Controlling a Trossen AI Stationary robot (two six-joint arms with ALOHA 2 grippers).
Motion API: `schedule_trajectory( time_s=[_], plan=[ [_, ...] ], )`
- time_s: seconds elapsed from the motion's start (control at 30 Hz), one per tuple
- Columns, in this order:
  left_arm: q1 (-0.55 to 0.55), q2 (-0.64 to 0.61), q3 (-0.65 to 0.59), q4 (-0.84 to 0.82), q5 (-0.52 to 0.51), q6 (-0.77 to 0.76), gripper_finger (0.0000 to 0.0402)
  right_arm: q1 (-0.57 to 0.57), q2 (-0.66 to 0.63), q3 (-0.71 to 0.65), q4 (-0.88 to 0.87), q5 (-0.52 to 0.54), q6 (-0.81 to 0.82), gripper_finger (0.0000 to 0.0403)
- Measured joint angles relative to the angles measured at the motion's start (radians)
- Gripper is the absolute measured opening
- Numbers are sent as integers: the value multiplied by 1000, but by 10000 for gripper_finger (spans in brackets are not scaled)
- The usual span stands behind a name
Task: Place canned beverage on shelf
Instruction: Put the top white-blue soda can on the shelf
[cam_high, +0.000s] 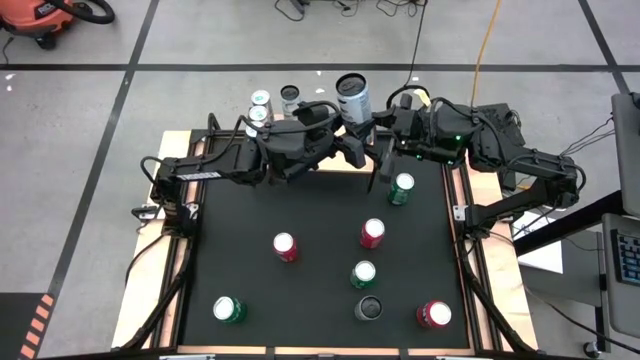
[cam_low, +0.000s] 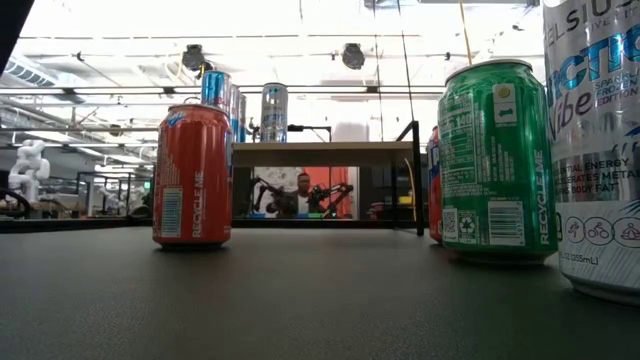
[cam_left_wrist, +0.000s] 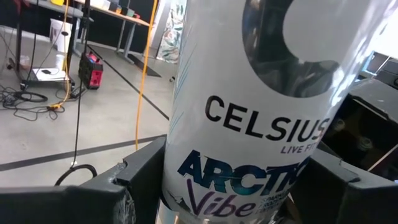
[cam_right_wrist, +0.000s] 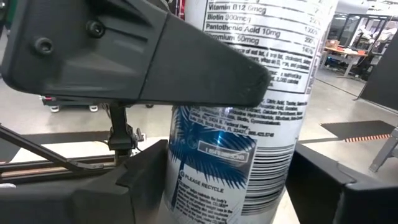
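We have the left pincer (cam_high: 352, 140) clamped on the tall white can (cam_high: 352, 97) at the upper centre of the high view, while the right pincer (cam_high: 385, 135) straddles the same can from the other side, its fingers closing in but not clearly gripping. The shelf (cam_low: 320, 153), near the desk's far edge, already carries four cans (cam_high: 272, 105). For a clean handover, we judge one pincer should grip firmly before the other lets go, keeping the can upright.
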Motion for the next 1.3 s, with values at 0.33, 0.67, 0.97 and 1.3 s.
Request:
schedule_trajectory(
  time_s=[0.33, 0.67, 0.97, 1.3],
  plan=[
    [0, 0, 0, 3, 0, -2, 299, 0, 0, 0, 0, 2, 10, 246],
    [0, -28, 0, 8, 27, -2, 350, 0, 0, 0, -7, 4, 21, 245],
    [0, -80, 0, -58, 29, 32, 351, 0, 0, 0, -6, 6, 25, 245],
    [6, -116, -1, -106, 154, 52, 351, 0, 0, 0, 0, 3, 26, 244]
  ],
)
